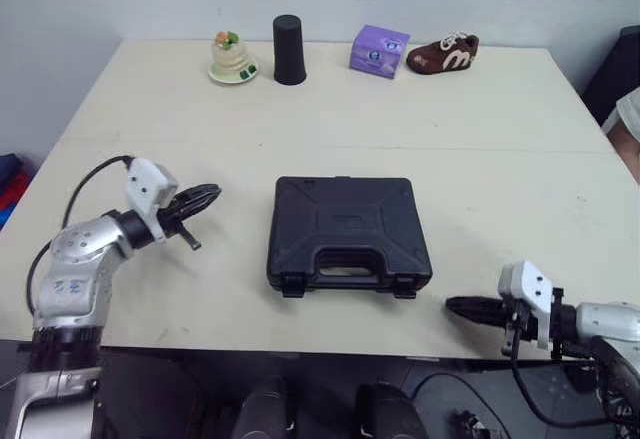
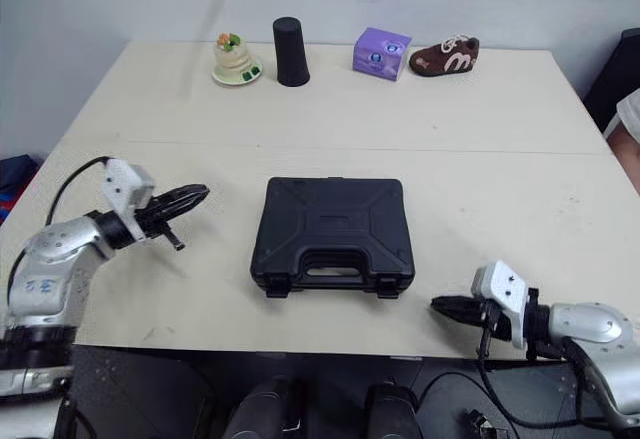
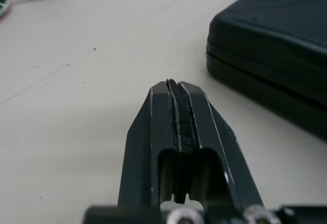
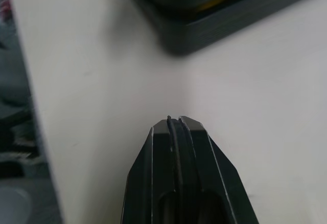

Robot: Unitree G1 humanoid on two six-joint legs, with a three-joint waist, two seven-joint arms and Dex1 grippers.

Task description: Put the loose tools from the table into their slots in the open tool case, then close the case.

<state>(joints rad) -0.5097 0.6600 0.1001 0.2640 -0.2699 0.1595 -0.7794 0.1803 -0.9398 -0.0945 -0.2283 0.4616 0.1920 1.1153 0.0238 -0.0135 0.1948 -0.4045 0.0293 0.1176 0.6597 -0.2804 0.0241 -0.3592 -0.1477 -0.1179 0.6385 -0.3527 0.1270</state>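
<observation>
The black tool case (image 1: 346, 233) lies closed in the middle of the cream table (image 1: 480, 139), its handle toward the front edge. My left gripper (image 1: 207, 195) hovers to the case's left, pointing at it, fingers (image 3: 176, 127) pressed together on nothing. My right gripper (image 1: 456, 306) sits low near the front edge, to the right of the case's front corner, also shut and empty. In the right wrist view the case's corner (image 4: 204, 15) lies just ahead of the shut fingers (image 4: 176, 132). I see no loose tools on the table.
Along the far edge stand a small cake figure on a plate (image 1: 232, 57), a black cup upside down (image 1: 289, 50), a purple box (image 1: 379, 50) and a brown toy shoe (image 1: 443, 54). A person's sleeve (image 1: 628, 109) shows at the right edge.
</observation>
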